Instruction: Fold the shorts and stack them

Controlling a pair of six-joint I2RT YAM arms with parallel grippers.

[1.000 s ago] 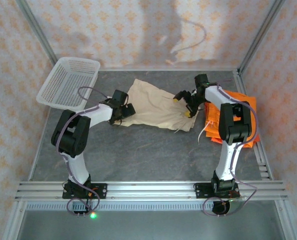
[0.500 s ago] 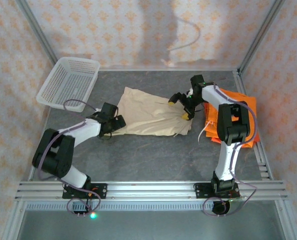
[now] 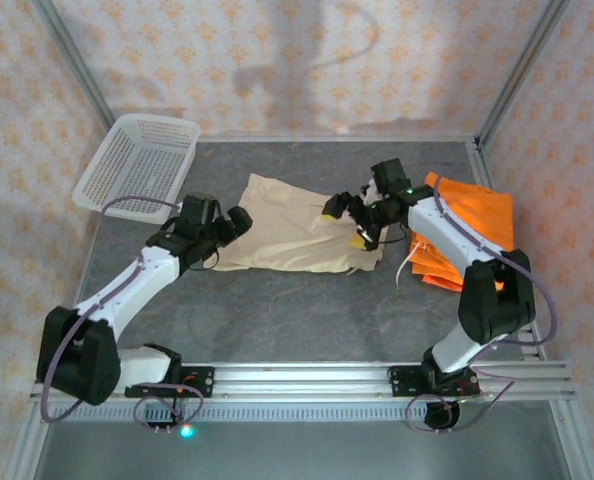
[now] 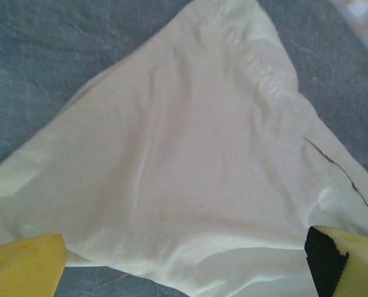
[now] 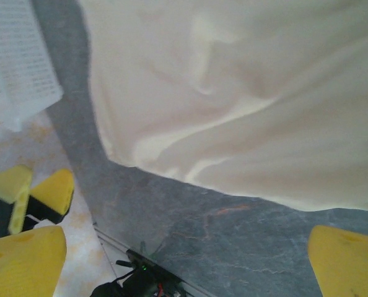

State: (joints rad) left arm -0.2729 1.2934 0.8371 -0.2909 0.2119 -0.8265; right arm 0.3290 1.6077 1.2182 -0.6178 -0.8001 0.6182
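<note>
- My left end effector (image 3: 235, 222) is released, with its jaws spread wide. It sits at the left edge of the cream shorts (image 3: 287, 228) on the grey table (image 3: 297, 310).
- Through my left wrist camera, my yellow fingers (image 4: 23, 266) sit far apart in the bottom corners with nothing pinched between them. The cream cloth spreads out beyond them, lightly creased. Bare table shows along its top and left.
- I cannot tell whether my left fingers touch the cloth or hang just above it.
- My right end effector (image 3: 345, 222) is released too, jaws wide. It hovers over the right end of the cream shorts, close to their right edge.
- Through my right wrist camera, my yellow fingertips (image 5: 348, 260) stand wide apart in the bottom corners. No cloth lies between them. The edge of the cream cloth runs across the upper part of that view in soft folds.
- The cream shorts lie in the middle of the table, a little toward the far side. They are spread fairly flat, longer from left to right, and lie between my two end effectors.
- The orange shorts (image 3: 472, 215) lie piled at the right side of the table, just beside the right end of the cream shorts and partly under my right arm. I cannot tell how many layers the pile has.
- A white mesh basket (image 3: 137, 165) sits at the far left corner, apart from the cream shorts.
</note>
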